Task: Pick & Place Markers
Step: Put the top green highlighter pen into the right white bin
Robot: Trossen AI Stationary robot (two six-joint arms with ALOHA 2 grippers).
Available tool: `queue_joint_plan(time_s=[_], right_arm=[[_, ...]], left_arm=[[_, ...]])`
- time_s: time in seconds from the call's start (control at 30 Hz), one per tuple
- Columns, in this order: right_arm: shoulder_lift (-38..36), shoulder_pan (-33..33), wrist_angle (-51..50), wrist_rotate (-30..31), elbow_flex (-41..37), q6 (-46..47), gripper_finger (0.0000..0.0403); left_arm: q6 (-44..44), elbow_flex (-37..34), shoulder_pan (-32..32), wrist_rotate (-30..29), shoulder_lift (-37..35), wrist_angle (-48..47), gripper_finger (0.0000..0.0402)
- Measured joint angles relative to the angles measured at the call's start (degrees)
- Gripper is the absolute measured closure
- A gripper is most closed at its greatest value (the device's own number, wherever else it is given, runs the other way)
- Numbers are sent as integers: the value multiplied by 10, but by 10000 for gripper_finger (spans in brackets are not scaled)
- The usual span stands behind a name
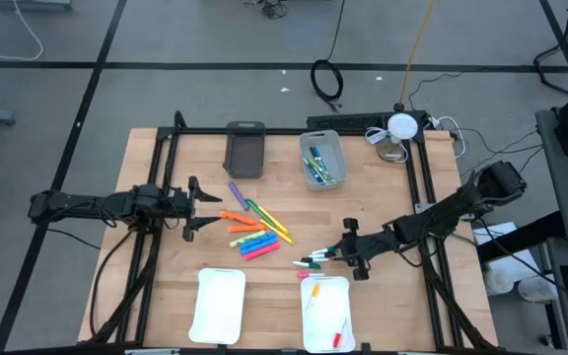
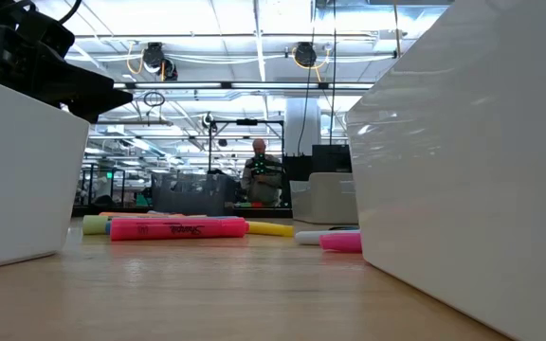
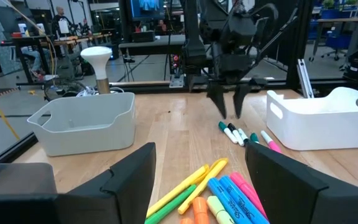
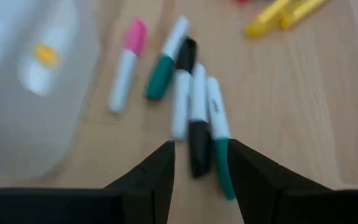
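A heap of chunky markers (image 1: 254,232) in orange, yellow, green, blue, pink and purple lies mid-table, also seen in the left wrist view (image 3: 216,193) and the low view (image 2: 178,228). Several thin white-barrelled markers (image 1: 314,261) lie to its right, near a white tray. My left gripper (image 1: 193,209) hangs open just left of the heap (image 3: 201,152). My right gripper (image 1: 341,248) points down, open, at the right ends of the thin markers (image 4: 194,106). Its fingers stand on either side of a black-capped one (image 4: 197,149), and I cannot tell whether they touch it.
Two white trays sit near the front edge: the left one (image 1: 205,296) and the right one (image 1: 346,296), which holds a few markers. At the far side stand a dark grey bin (image 1: 246,148) and a light grey bin (image 1: 338,143) with markers inside. A person (image 2: 259,170) stands far behind.
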Motion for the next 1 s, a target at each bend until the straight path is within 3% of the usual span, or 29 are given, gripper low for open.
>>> queue_joint_plan(time_s=[0.43, 1.0], right_arm=[[89, -59, 34, -70, 2, -20, 274], [92, -82, 85, -44, 1, -19, 378]], left_arm=[[0, 0, 0, 0, 0, 0, 151], [0, 0, 0, 0, 0, 0, 151]])
